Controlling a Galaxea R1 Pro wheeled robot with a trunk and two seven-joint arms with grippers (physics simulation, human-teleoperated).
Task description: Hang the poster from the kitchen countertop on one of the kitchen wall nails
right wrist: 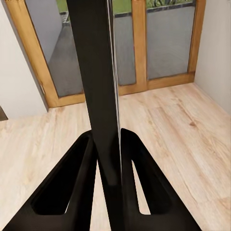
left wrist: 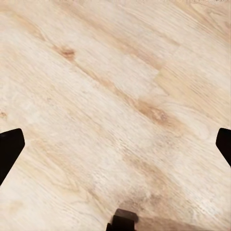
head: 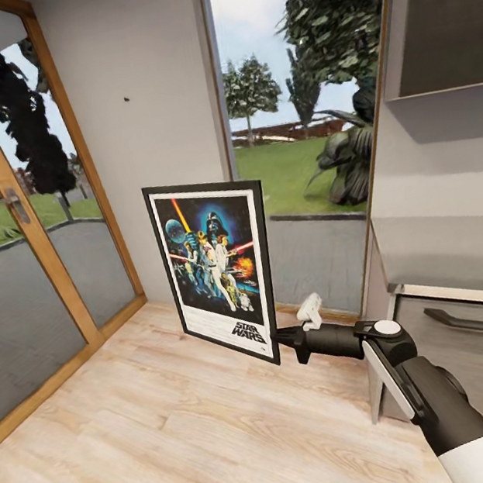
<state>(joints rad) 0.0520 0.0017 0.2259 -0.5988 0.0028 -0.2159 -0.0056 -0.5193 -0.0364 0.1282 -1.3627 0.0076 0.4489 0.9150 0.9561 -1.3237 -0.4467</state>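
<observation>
Black-framed, white-bordered portrait print of a dark blue space scene with figures, lightsabers and a "STAR WARS" logo, the poster (head: 216, 269) is held upright in the air above the light wood plank floor (head: 150, 445), clear of any counter. The right end effector (head: 283, 338) pinches its lower right corner; in the right wrist view the two black fingers (right wrist: 72, 187) press on either side of the frame's thin edge (right wrist: 98, 96), which runs straight up between them. The black-and-white right arm (head: 424, 392) reaches in from the lower right of the head view. The left end effector (left wrist: 115, 144) hangs over bare floor with its dark fingertips (left wrist: 9, 149) set wide apart and nothing between them.

Beyond the poster stands a plain pale grey-white wall panel (head: 160, 129), and on it, well above the poster's top edge, a tiny dark dot marks the wall nail (head: 126, 100). Wood-framed glass panes (head: 27, 230) flank the panel on the left; glossy grey cabinets (head: 461, 236) stand at the right.

Step in hand, by judgement: the carry is done and the approach to the nail is under way. The next move calls for raising the poster and bringing it to the wall, keeping it upright, so that its upper back edge meets the nail. With the grip at one low corner, the frame could pivot or tilt as it rises.
</observation>
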